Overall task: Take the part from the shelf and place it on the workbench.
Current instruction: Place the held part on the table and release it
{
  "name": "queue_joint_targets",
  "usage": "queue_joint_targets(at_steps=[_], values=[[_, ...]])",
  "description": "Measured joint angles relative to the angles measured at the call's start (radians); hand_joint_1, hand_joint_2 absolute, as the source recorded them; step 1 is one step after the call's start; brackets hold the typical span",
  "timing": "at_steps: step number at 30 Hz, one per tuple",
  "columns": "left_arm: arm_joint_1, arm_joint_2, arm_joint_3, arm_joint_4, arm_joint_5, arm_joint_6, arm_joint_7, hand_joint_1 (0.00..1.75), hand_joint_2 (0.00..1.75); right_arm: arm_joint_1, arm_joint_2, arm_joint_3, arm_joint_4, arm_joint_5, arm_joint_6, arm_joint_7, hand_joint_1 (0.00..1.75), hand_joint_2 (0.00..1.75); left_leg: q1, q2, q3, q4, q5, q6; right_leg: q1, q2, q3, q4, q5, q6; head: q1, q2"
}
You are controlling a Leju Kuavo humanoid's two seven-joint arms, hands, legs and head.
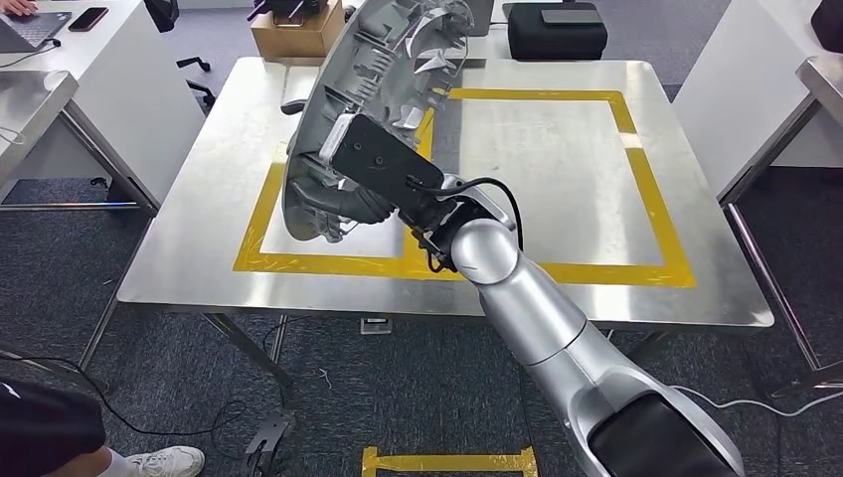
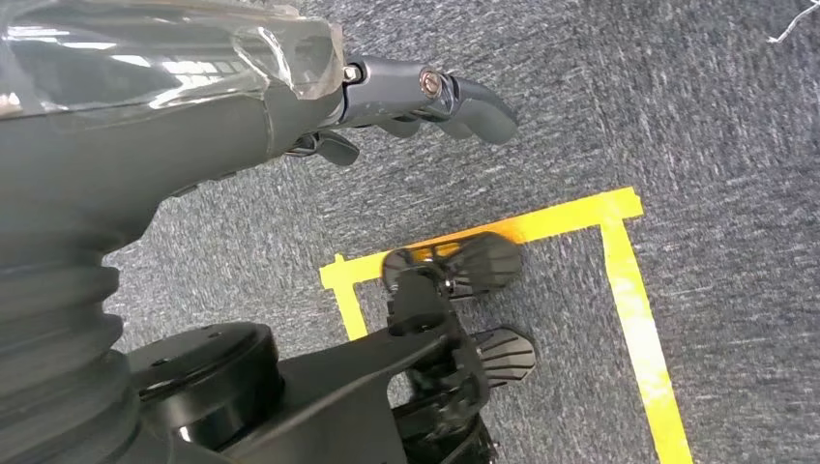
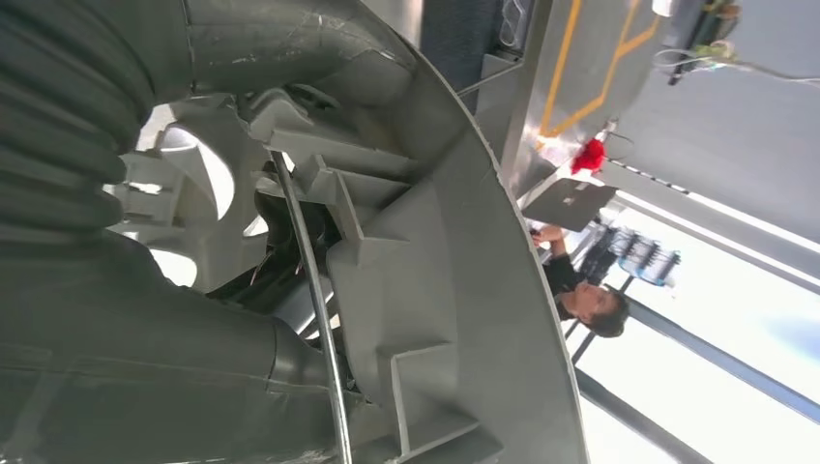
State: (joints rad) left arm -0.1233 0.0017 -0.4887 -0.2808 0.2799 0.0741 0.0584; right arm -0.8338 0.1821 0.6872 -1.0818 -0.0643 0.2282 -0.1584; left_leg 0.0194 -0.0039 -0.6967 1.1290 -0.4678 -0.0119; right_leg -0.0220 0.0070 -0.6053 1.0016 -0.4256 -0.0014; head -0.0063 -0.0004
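The part is a large round grey plastic wheel cover point(image 1: 383, 70) with ribs and cut-outs. My right hand point(image 1: 348, 204) grips it by its lower rim and holds it tilted on edge above the left half of the steel workbench point(image 1: 557, 159). Its lower edge hangs over the yellow tape rectangle point(image 1: 656, 199). In the right wrist view the cover's ribbed inner side point(image 3: 425, 271) sits right against my right hand point(image 3: 145, 319). My left hand point(image 2: 406, 106) hangs over the carpet, its fingers open, holding nothing.
A cardboard box point(image 1: 296, 35) and a black case point(image 1: 557, 32) stand past the workbench's far edge. White desks flank it left point(image 1: 99, 60) and right point(image 1: 756, 89). A person's shoe point(image 1: 164, 462) shows at the lower left. Yellow floor tape point(image 1: 447, 462) lies before the bench.
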Motion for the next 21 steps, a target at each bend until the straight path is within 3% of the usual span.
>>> queue_joint_targets(at_steps=[2,3,4,5,7,9,13,15,17,18,19,21], values=[[0.000,0.000,0.000,0.000,-0.007,-0.001,0.002,0.00,1.75,0.002,0.001,0.000,0.002,0.002,0.000,0.001,1.75,1.75,0.004,0.001,-0.059,0.127,-0.051,-0.010,0.000,0.000,0.000,0.001,0.000,-0.003,0.000,0.000],[0.000,0.000,0.001,0.000,-0.011,-0.002,0.003,0.00,1.75,0.004,0.001,0.000,0.004,0.004,0.000,0.002,1.75,1.75,0.004,0.001,-0.075,0.158,-0.056,-0.012,0.001,0.000,0.000,0.001,0.000,-0.003,0.000,0.000],[0.000,0.000,0.003,0.000,-0.014,-0.002,0.003,0.00,1.75,0.006,0.001,0.000,0.006,0.007,0.001,0.002,1.75,1.75,0.004,0.002,-0.072,0.151,-0.041,-0.012,0.001,0.001,0.000,0.001,0.000,-0.002,0.000,0.000],[0.000,0.001,0.006,0.000,-0.018,-0.002,0.004,0.00,1.75,0.006,0.001,0.000,0.008,0.011,0.001,0.003,1.75,1.75,0.004,0.002,-0.049,0.103,-0.011,-0.011,0.001,0.003,0.001,0.001,0.000,-0.002,0.000,0.000],[0.000,0.002,0.015,0.000,-0.026,-0.002,0.004,0.00,1.75,0.004,0.002,0.000,0.011,0.026,0.002,0.005,1.75,1.75,0.002,0.002,0.022,-0.036,0.045,-0.004,0.004,0.006,0.000,0.001,-0.001,0.001,0.000,0.000],[-0.001,0.002,0.025,0.000,-0.035,-0.002,0.004,0.00,1.75,-0.003,0.003,0.001,0.017,0.052,-0.001,0.009,1.75,1.75,-0.003,0.001,0.061,-0.109,0.060,0.007,0.009,0.008,-0.003,0.002,-0.001,0.008,0.000,0.000],[0.002,0.001,0.046,0.000,-0.048,-0.002,0.006,0.00,1.75,-0.031,0.001,0.012,0.047,0.183,-0.058,0.038,1.75,1.75,-0.005,0.000,0.066,-0.124,0.065,0.034,0.009,0.005,-0.017,0.016,-0.012,0.025,0.002,0.000],[0.003,0.001,0.059,0.000,-0.054,-0.002,0.006,0.00,1.75,-0.063,0.000,0.024,0.073,0.274,-0.102,0.051,1.75,1.75,-0.003,0.001,0.068,-0.132,0.072,0.046,0.009,0.003,-0.065,0.110,-0.056,0.019,0.003,0.000],[0.007,0.000,0.069,0.000,-0.060,-0.002,0.008,0.00,1.75,-0.094,-0.002,0.037,0.101,0.343,-0.129,0.060,1.75,1.75,-0.006,0.000,0.067,-0.132,0.072,0.051,0.010,0.003,-0.132,0.251,-0.106,0.012,0.003,0.000],[0.009,0.000,0.073,0.000,-0.063,-0.002,0.009,0.00,1.75,-0.105,-0.003,0.045,0.114,0.372,-0.137,0.066,1.75,1.75,-0.007,0.000,0.067,-0.132,0.072,0.051,0.010,0.003,-0.153,0.293,-0.116,0.014,0.003,0.000],[0.010,0.000,0.076,0.000,-0.066,-0.003,0.011,0.00,1.75,-0.115,-0.004,0.055,0.125,0.401,-0.144,0.072,1.75,1.75,-0.008,0.000,0.067,-0.131,0.072,0.051,0.010,0.002,-0.158,0.298,-0.111,0.019,0.003,0.000],[0.011,-0.003,0.083,0.000,-0.075,-0.004,0.016,0.00,1.75,-0.134,-0.003,0.074,0.144,0.461,-0.157,0.083,1.75,1.75,-0.008,-0.003,0.067,-0.128,0.071,0.049,0.010,0.002,-0.109,0.192,-0.063,0.033,0.003,0.000]])
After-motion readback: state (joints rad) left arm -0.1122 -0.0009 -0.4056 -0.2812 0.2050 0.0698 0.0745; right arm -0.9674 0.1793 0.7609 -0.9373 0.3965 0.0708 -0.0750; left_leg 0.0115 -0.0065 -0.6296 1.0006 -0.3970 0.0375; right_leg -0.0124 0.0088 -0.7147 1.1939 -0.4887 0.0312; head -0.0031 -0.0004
